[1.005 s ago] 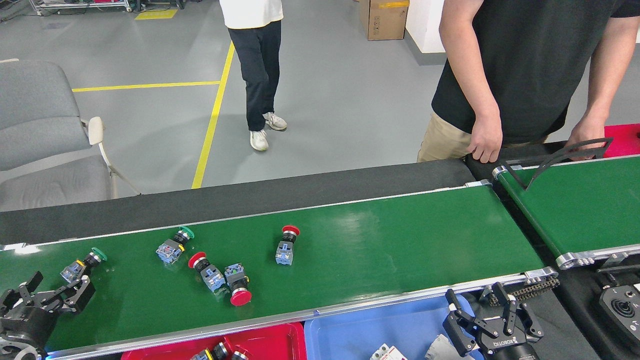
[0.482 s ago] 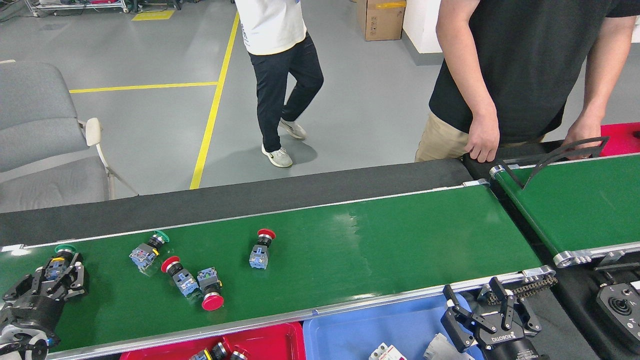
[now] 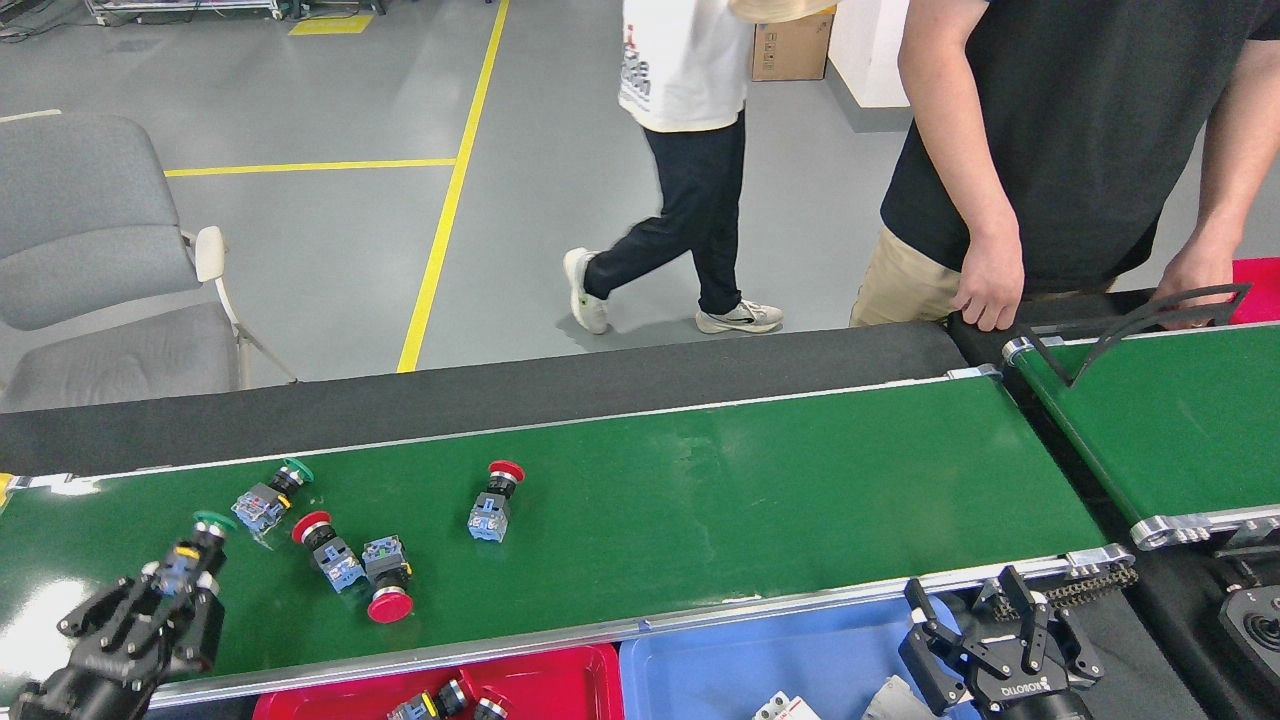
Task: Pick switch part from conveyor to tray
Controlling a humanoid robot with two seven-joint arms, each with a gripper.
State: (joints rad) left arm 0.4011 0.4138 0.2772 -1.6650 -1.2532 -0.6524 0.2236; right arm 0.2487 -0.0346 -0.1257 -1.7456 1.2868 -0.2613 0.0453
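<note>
My left gripper (image 3: 172,588) is at the bottom left, over the near part of the conveyor (image 3: 760,500). It is shut on a green-capped switch part (image 3: 200,540) that sticks out up and to the right from its fingers. Several more switch parts lie on the belt: a green-capped one (image 3: 265,497), two red-capped ones side by side (image 3: 325,545) (image 3: 386,582), and a red-capped one alone (image 3: 493,500). The red tray (image 3: 560,680) below the near rail holds switch parts (image 3: 435,703). My right gripper (image 3: 1000,640) is open and holds nothing, over the right end of the blue tray (image 3: 740,665).
A person in a black shirt stands behind the belt's right end, one hand (image 3: 988,290) at the black border. A second, shorter green belt (image 3: 1170,420) with a black guide bar runs at the right. Another person (image 3: 690,170) walks on the floor behind. A grey chair (image 3: 90,270) stands at far left.
My left gripper shut on the green-capped switch part and drew it toward the near rail. The other parts rode the belt leftward. The walking person moved right.
</note>
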